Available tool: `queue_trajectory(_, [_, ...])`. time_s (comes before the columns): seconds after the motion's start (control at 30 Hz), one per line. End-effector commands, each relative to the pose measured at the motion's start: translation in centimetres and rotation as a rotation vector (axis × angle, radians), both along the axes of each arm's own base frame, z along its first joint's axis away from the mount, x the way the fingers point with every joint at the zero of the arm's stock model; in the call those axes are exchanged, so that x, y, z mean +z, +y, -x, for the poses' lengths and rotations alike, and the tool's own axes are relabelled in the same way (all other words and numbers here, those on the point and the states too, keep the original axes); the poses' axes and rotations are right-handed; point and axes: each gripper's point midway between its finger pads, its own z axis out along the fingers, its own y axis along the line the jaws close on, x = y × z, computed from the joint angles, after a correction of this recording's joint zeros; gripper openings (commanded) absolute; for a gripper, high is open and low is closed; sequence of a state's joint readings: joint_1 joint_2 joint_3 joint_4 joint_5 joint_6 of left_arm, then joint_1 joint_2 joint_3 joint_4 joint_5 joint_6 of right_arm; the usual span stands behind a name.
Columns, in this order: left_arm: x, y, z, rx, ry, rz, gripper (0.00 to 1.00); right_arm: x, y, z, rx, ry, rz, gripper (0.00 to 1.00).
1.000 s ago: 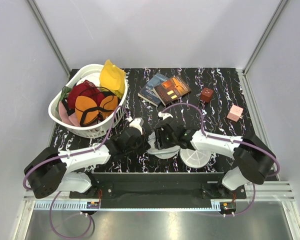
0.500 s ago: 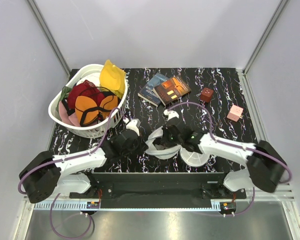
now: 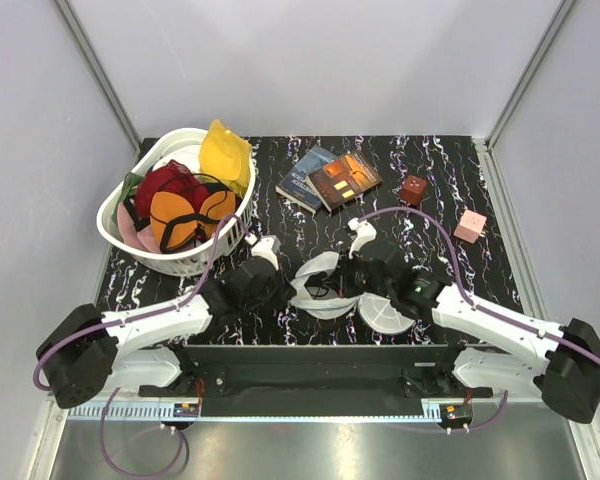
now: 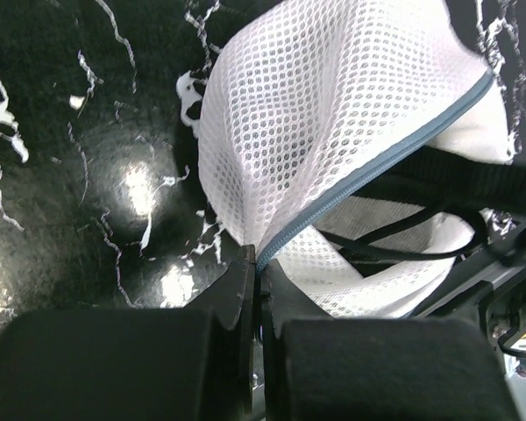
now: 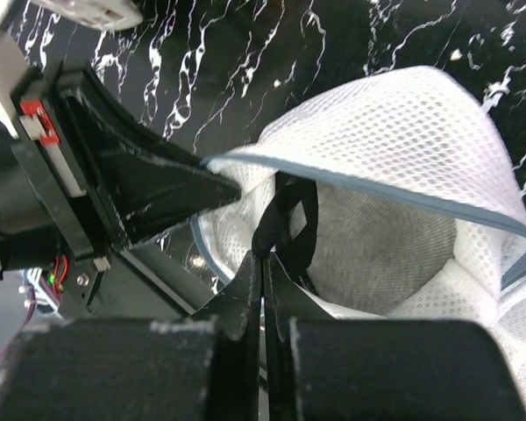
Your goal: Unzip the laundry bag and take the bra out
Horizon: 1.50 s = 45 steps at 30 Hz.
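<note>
place: robot lab cell | evidence: plain grey panel walls (image 3: 310,60), aluminium posts (image 3: 93,70), marbled table (image 3: 445,172)

Most of the bra (image 5: 287,215) lies hidden inside the laundry bag (image 5: 403,132). Only thin black straps show at its mouth, their near ends lost between the fingers of the right pincer (image 5: 261,263). In the left wrist view the bag's top runs off the picture's edge, and the left pincer (image 4: 257,263) covers the blue seam's near end. From above, both sets of fingertips are too small to tell.
</note>
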<state>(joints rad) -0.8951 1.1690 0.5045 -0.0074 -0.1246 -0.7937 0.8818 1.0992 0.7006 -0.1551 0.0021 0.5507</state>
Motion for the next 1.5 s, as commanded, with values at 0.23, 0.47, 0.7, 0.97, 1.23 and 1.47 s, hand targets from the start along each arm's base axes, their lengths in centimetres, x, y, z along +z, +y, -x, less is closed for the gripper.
queue_trajectory(0.23, [1.5,-0.8,-1.9,0.033,-0.062,-0.008,0.00,9.9,-1.3,0.9,-0.017,-0.164,-0.202,0.00])
queue_trajectory(0.47, [1.5,-0.6,-1.8,0.036,-0.061,-0.006,0.00,14.4,-3.2,1.0,-0.059,-0.257,-0.239,0.00])
queue_trajectory(0.7, [0.4,0.1,-1.4,0.042,-0.050,-0.032,0.00,17.6,-5.5,-0.2,-0.160,-0.358,-0.214,0.00])
queue_trajectory(0.97, [-0.2,0.7,-1.4,0.051,-0.054,-0.052,0.00,21.5,-5.7,-1.6,-0.184,-0.439,-0.173,0.00])
queue_trajectory(1.23, [0.0,0.6,-1.7,0.050,-0.067,-0.062,0.00,25.1,-6.1,-3.1,-0.225,-0.519,-0.130,0.00])
queue_trajectory(1.47, [-0.4,0.7,-1.9,0.051,-0.067,-0.081,0.00,29.3,-7.4,-3.4,-0.282,-0.593,-0.163,0.00])
